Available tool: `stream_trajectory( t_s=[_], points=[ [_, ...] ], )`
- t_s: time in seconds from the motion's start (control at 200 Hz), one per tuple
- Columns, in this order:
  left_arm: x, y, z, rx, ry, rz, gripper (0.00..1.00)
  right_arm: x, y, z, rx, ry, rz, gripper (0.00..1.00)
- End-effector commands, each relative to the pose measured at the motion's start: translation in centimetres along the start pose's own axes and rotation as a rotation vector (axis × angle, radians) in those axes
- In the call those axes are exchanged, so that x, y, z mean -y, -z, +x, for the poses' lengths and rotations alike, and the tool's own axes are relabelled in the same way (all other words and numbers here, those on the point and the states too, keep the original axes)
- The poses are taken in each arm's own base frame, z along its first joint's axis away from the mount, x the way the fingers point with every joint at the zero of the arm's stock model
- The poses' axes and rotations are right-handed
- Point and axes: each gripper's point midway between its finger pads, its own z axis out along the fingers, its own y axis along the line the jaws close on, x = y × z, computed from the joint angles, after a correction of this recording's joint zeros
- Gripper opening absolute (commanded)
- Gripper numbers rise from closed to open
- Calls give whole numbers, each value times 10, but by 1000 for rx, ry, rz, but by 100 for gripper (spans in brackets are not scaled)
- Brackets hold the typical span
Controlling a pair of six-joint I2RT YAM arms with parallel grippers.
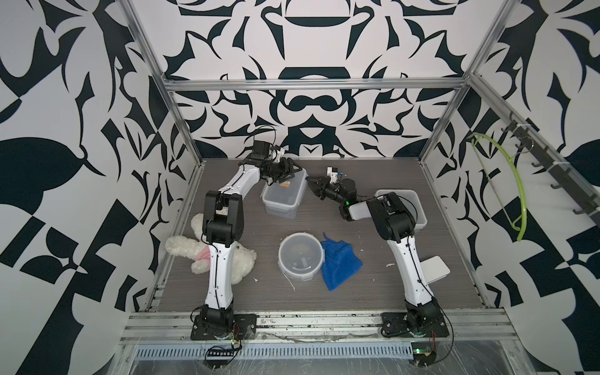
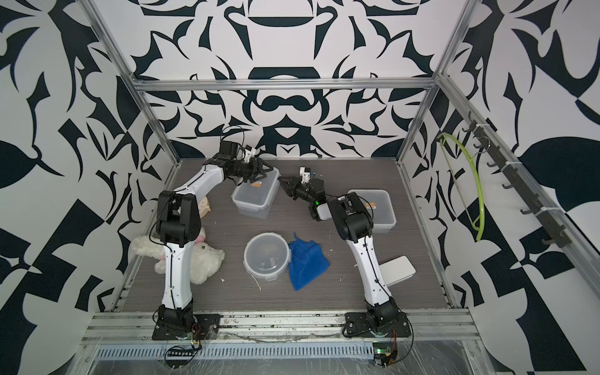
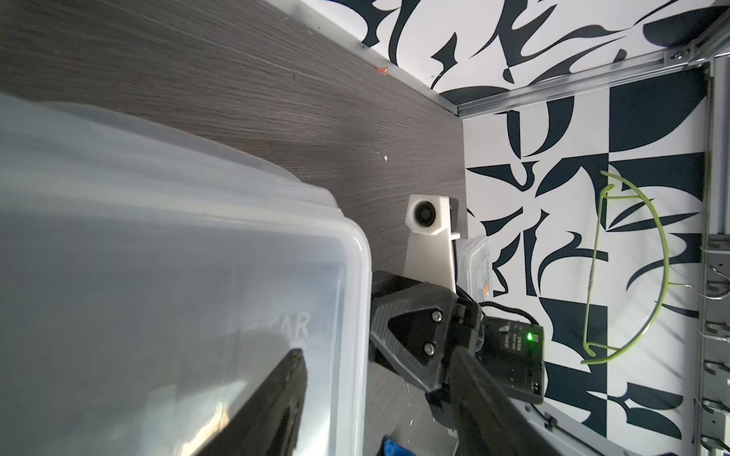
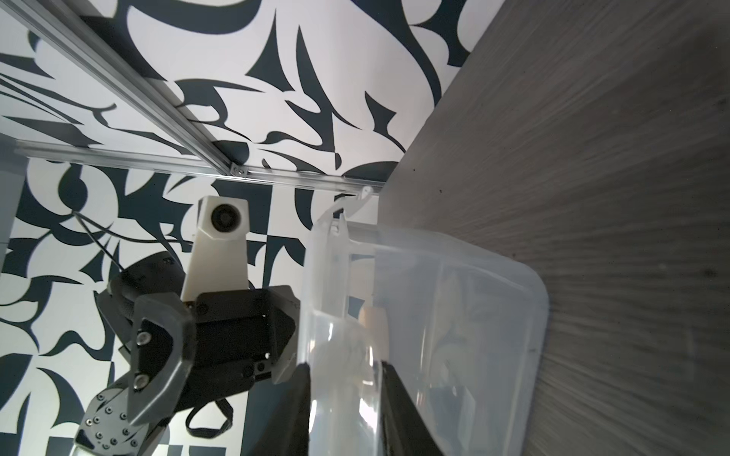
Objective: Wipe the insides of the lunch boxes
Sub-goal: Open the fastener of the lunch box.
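1. Three lunch boxes, all cloudy see-through plastic with snap clips. The rectangular lunch box is at the far middle of the table and has an orange sticker on top. The round lunch box sits front and centre. The square lunch box is over on the right, half hidden behind the right arm, and also has an orange sticker.
2. Two grippers, both at the rectangular one.
   - The left gripper is spread apart over its far end. In the left wrist view one of its fingers is above the box and the other is outside the rim, with a clear gap.
   - The right gripper is at the box's right edge. Its black fingers look pressed onto a clear plastic flap on the rim, so I'd call that a pinch.
3. One blue cloth, fuzzy and crumpled, touching the round box's right side.
4. One white plush toy, fluffy with a pink bit, under the left arm.
5. One round beige clock, mostly hidden behind the left arm.
6. One smooth white slab with rounded corners, near the right edge.
7. One thin green hanger on the wall hooks.
8. The table is grey wood-grain with a few white crumbs on it.
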Motion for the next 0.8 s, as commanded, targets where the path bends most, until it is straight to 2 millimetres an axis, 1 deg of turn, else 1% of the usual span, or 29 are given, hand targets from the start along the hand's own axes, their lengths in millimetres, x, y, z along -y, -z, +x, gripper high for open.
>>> stream_trajectory(
  t_s=[0.0, 0.045, 0.135, 0.185, 0.19, 0.2, 0.285, 0.385, 0.435, 0.47, 0.53, 0.56, 0.58, 0.635, 0.7, 0.795],
  points=[
    [-157, -42, 118, -284, 390, -387, 63, -68, -18, 18, -47, 104, -207, 5],
    [-159, -44, 118, -285, 392, -385, 63, -70, -17, 18, -45, 99, -214, 0],
    [-162, -45, 121, -290, 397, -384, 63, -72, -17, 20, -54, 110, -203, 0],
    [-162, -46, 121, -290, 396, -383, 63, -63, -16, 22, -65, 112, -175, 0],
    [-162, -45, 121, -289, 396, -382, 63, -71, -16, 22, -64, 121, -183, 0],
    [-162, -45, 121, -290, 396, -382, 63, -76, -16, 22, -65, 131, -188, 0],
    [-162, -45, 122, -289, 395, -380, 63, -82, -12, 26, -81, 164, -165, 0],
    [-154, -43, 115, -275, 385, -368, 62, -94, -6, 29, -97, 203, -148, 0],
    [-148, -41, 109, -264, 376, -362, 63, -100, -3, 31, -107, 227, -132, 7],
    [-141, -39, 102, -255, 365, -355, 63, -105, 0, 31, -115, 244, -113, 13],
    [-126, -35, 88, -231, 338, -343, 62, -111, 3, 33, -124, 282, -75, 32],
    [-117, -32, 78, -215, 324, -337, 63, -113, 4, 34, -129, 301, -48, 38],
    [-112, -29, 72, -205, 315, -331, 63, -114, 6, 34, -132, 313, -33, 40],
    [-92, -21, 52, -166, 285, -312, 63, -117, 9, 35, -136, 351, 24, 42],
    [-68, -6, 24, -102, 249, -289, 63, -113, 16, 37, -146, 403, 130, 42],
    [-35, 23, -22, 18, 198, -248, 64, -104, 27, 47, -184, 517, 334, 37]
  ],
)
